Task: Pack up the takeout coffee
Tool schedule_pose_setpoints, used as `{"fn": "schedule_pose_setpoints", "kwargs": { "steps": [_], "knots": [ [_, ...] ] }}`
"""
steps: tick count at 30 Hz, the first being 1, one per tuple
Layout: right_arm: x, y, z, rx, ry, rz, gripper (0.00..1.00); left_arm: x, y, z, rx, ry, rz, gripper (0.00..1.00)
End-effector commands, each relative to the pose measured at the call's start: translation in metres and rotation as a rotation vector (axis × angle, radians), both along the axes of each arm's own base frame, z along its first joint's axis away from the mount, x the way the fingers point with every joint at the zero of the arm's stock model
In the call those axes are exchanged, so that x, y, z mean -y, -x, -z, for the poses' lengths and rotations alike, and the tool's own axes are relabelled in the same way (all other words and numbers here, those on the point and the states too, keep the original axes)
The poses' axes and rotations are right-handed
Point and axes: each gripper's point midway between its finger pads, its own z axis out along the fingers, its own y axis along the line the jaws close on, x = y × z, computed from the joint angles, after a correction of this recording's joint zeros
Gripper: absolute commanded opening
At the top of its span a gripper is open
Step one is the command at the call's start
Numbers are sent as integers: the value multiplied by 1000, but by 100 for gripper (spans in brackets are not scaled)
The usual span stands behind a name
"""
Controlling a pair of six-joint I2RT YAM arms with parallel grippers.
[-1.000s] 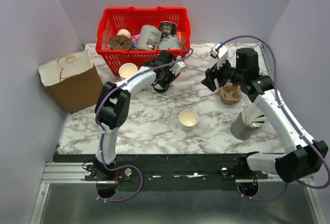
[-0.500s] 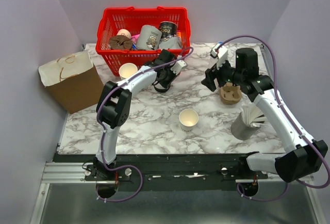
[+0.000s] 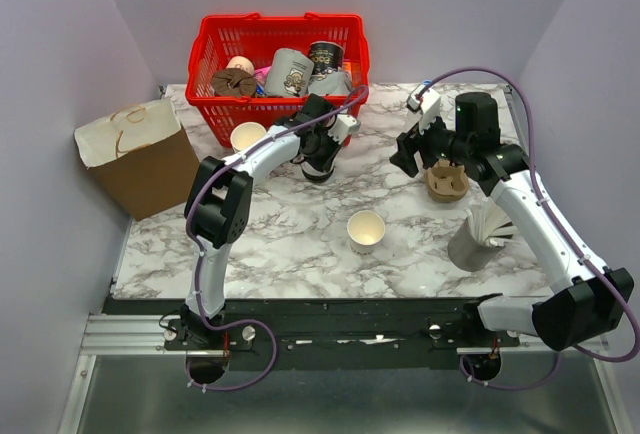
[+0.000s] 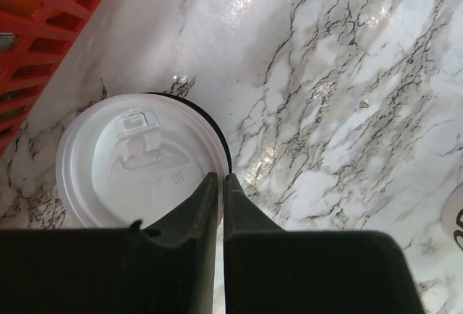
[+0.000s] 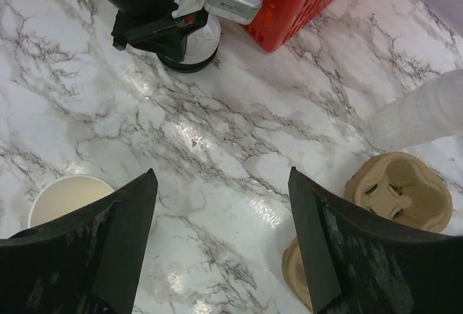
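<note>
An open cream-white paper cup (image 3: 366,230) stands lidless mid-table; its rim shows in the right wrist view (image 5: 69,198). A white round lid (image 4: 137,158) lies on a black ring (image 4: 227,147) near the red basket; both show in the right wrist view (image 5: 195,43). My left gripper (image 4: 220,178) is shut on the lid's near rim, low at the table (image 3: 320,157). My right gripper (image 5: 221,242) is open and empty, hovering above bare marble (image 3: 412,159) to the right of the lid.
A red basket (image 3: 215,49) at the back holds grey mugs and other items. A second open paper cup (image 3: 247,137) stands by its front. A brown pulp cup carrier (image 3: 447,182), a grey holder (image 3: 470,249) and a cardboard box (image 3: 140,159) are around.
My left gripper has shifted slightly back toward the basket, staying at the lid. My right arm has barely moved.
</note>
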Motion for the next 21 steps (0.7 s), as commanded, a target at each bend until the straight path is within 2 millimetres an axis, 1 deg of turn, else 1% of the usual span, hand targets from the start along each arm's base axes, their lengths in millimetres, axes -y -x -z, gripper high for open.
{"fn": "schedule_pose_setpoints", "kwargs": {
  "steps": [1,2,5,7,11,13,16,21],
  "knots": [
    [-4,-3,-13,21,-22,-20,81,8,-3,-43,31,102,-12,15],
    [-4,-3,-13,19,-22,-20,81,9,-2,-45,30,108,-7,16],
    [-5,-4,-13,19,-24,-22,81,9,-2,-48,28,117,-7,17],
    [-6,-4,-14,21,-28,-22,81,8,-1,-45,18,118,-8,17],
    [-6,-5,-16,25,-28,-23,81,9,-1,-47,14,130,-13,24],
    [-6,-4,-15,21,-28,-22,81,11,0,-46,10,135,-11,24],
    [-6,-4,-14,19,-29,-21,81,12,-2,-45,6,138,-15,20],
    [-6,-4,-13,19,-29,-21,81,12,-3,-46,1,143,-25,20]
  ]
}}
